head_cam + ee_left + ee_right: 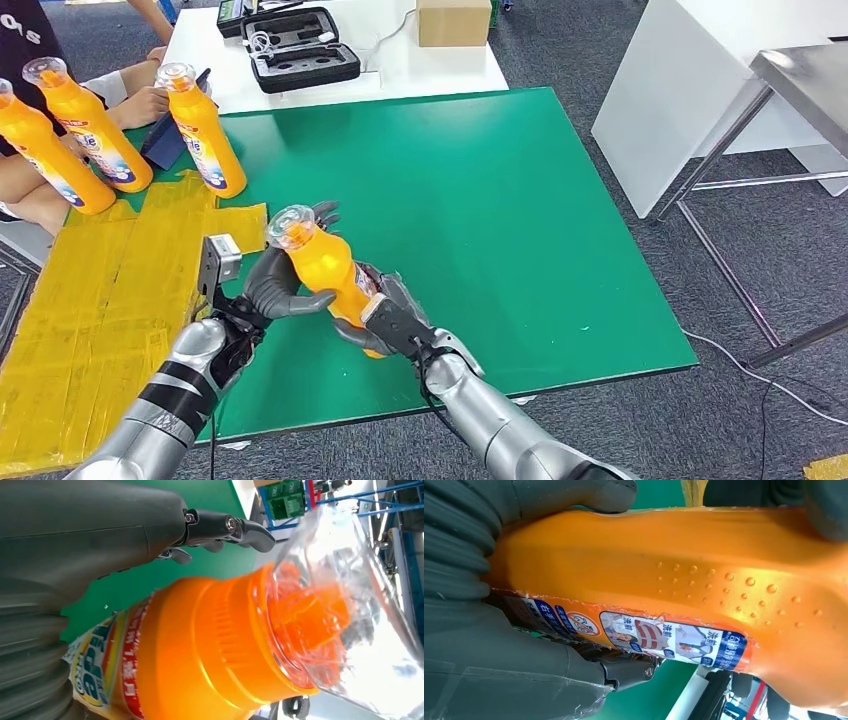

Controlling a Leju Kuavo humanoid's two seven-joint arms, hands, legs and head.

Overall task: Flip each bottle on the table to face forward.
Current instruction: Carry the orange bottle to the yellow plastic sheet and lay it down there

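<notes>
An orange bottle (pixel 325 270) with a clear cap is held tilted above the green table (pixel 520 200), near its front edge. My left hand (pixel 275 285) is open around its upper body below the cap. My right hand (pixel 395 318) grips its lower body. In the left wrist view the orange bottle (pixel 200 650) shows its front label and its clear cap (pixel 350 625). In the right wrist view the bottle (pixel 684 580) shows its back label. Three more orange bottles stand upright at the far left: the first bottle (pixel 205 135), a second bottle (pixel 95 130), a third bottle (pixel 40 155).
Yellow tape (pixel 100 300) covers the table's left part. A person (pixel 130 100) sits behind the standing bottles. A white table (pixel 400 60) beyond holds black cases (pixel 300 50) and a cardboard box (pixel 453 20). A metal-legged table (pixel 790 90) stands at the right.
</notes>
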